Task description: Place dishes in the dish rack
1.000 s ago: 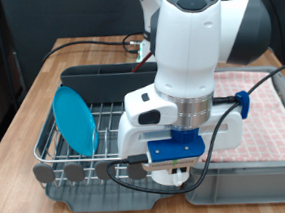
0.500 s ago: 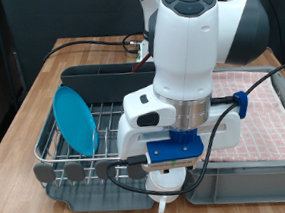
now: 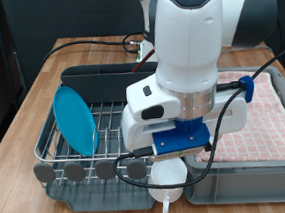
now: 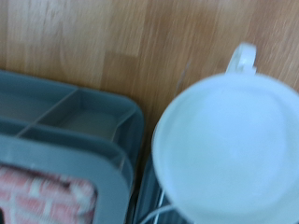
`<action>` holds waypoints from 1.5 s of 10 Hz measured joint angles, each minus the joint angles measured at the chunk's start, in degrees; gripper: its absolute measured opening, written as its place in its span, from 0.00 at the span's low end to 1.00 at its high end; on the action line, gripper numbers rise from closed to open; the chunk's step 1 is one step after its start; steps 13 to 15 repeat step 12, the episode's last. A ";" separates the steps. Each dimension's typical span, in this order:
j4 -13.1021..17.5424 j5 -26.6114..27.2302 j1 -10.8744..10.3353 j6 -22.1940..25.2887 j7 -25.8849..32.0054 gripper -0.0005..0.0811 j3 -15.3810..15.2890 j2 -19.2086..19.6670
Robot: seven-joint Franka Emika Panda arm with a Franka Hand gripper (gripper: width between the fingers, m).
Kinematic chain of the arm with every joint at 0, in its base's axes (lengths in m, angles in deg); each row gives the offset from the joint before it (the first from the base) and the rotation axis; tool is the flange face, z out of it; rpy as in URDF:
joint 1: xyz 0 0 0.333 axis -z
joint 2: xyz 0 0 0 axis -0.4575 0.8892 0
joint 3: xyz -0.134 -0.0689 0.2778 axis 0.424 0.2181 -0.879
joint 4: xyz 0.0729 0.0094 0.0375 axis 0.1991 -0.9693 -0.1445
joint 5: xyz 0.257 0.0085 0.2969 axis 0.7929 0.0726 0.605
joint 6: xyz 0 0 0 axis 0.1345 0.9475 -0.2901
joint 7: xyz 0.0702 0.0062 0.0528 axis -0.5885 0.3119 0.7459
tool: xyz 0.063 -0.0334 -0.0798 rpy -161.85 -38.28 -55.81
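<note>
My gripper (image 3: 170, 168) hangs under the big white hand at the exterior view's bottom, over the front edge of the dish rack (image 3: 56, 154). It is opening over the white handled mug (image 3: 169, 182), which is just below the hand. In the wrist view the mug (image 4: 229, 149) fills the right of the frame from above, its handle (image 4: 243, 56) pointing away over the wooden table. The fingers do not show there. The round blue plate (image 3: 75, 117) stands on edge in the rack's wire grid at the exterior view's left. The wooden spoon is out of view.
A grey crate (image 3: 252, 185) with a pink checkered cloth (image 3: 273, 110) sits right of the rack; its corner shows in the wrist view (image 4: 75, 121). Black cables run across the rack and the table's back. The wooden table (image 3: 40, 80) lies left.
The hand has risen slightly and shifted right, and the mug now shows more fully beneath it. The plate has not moved.
</note>
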 joint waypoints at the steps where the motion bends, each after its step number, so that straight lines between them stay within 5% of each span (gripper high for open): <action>1: 1.09 0.41 0.16 3.16 -0.04 0.97 0.00 -0.28; 7: 0.79 -0.07 -1.09 10.39 -2.38 0.99 0.45 -6.39; 15: -1.80 -2.38 -3.59 12.08 -5.59 0.99 0.95 -11.12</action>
